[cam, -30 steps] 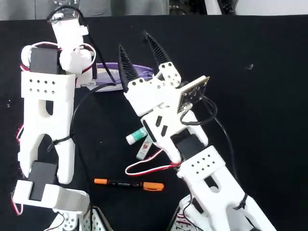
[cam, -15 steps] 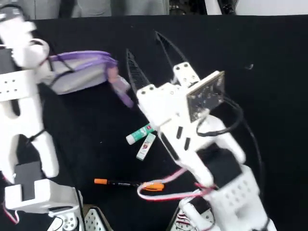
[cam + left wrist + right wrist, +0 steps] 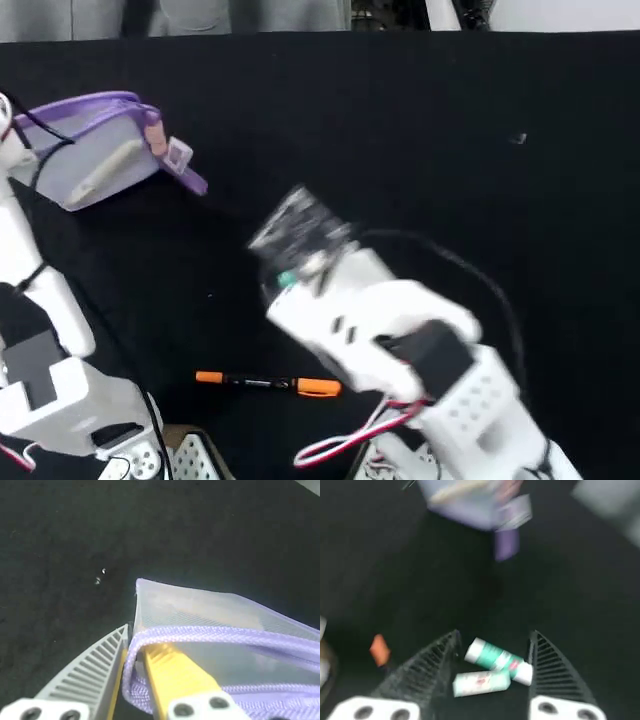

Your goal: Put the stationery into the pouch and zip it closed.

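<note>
Pouch sits by the tabletop's far left corner, its purple rim pinched in my left gripper. My right gripper is part open over the green glue stick and the white tube touching it mid-table — I'd centre on just one, drop straight, then squeeze across its width. The orange pen lies near the front edge.

Worktop: matt black, faintly rough. Pouch: translucent, fine mesh weave visible in the left wrist view; purple woven cloth edging. Left tool: ribbed matt plastic, one finger white, one yellow. Right tool: ribbed black plastic. Marker, two tubes: smooth plastic, slight gloss
</note>
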`<act>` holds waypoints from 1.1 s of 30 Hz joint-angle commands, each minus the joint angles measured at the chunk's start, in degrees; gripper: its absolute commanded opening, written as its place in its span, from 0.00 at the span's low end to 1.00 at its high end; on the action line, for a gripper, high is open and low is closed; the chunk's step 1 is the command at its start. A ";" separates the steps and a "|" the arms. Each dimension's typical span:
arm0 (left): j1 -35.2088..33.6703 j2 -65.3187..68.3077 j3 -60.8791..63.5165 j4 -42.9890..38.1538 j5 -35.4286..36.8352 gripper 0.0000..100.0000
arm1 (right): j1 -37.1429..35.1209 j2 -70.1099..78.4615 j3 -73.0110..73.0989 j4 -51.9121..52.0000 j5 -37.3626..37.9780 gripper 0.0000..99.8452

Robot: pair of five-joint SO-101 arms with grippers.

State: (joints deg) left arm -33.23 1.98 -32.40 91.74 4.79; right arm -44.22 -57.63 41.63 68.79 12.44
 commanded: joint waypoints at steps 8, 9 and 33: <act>-6.37 13.71 -14.37 -0.70 -0.70 0.03 | -13.54 14.55 13.93 -11.78 2.29 0.21; -6.37 14.68 -15.34 -0.70 -0.70 0.03 | -14.95 16.57 14.46 -13.10 2.29 0.21; -6.29 17.05 -17.45 0.00 -0.70 0.03 | -20.40 51.38 -2.15 -11.96 2.29 0.21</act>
State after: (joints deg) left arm -38.95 17.19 -49.63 91.74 4.53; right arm -63.74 -7.25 43.30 55.25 14.29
